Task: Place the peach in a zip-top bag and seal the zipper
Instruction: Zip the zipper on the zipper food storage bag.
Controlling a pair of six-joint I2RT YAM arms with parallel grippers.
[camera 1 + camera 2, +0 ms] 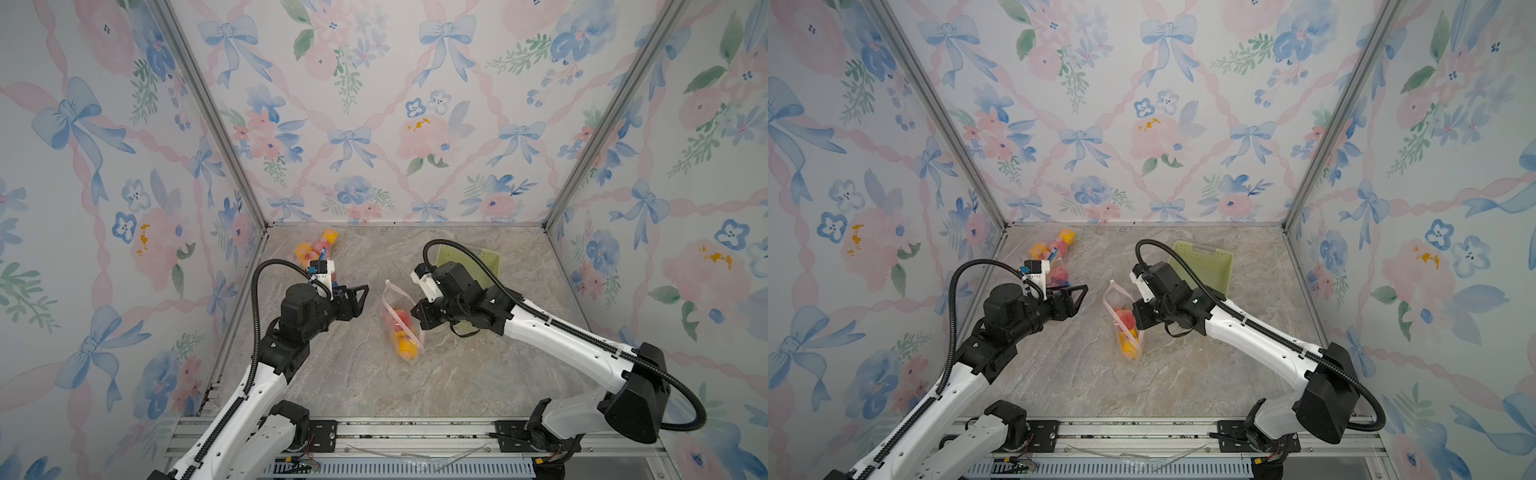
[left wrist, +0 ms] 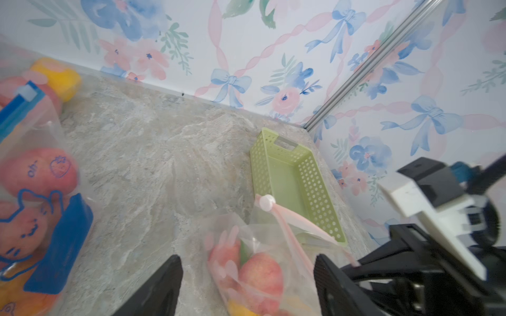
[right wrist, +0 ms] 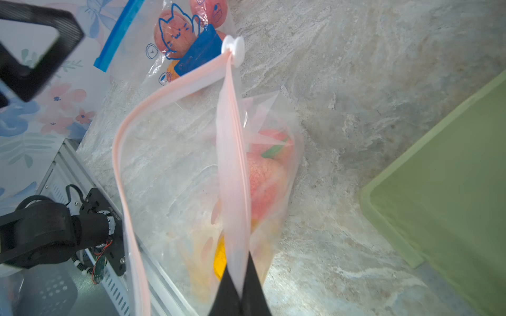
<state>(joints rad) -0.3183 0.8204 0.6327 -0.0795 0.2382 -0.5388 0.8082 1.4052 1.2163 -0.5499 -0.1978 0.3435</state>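
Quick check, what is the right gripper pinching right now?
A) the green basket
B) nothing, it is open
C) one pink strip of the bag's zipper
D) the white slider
C: in the right wrist view the right gripper is shut on one pink zipper strip, while the slider sits untouched at the strip's far end.

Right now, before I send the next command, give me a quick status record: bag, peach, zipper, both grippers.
bag: pink zip-top bag, mid-table
peach: inside the bag, above yellow fruit
zipper: open; white slider at the end far from the right gripper
right gripper: shut on the zipper strip
left gripper: open, empty, beside the bag
other: green basket; second bag with fruit, blue zipper
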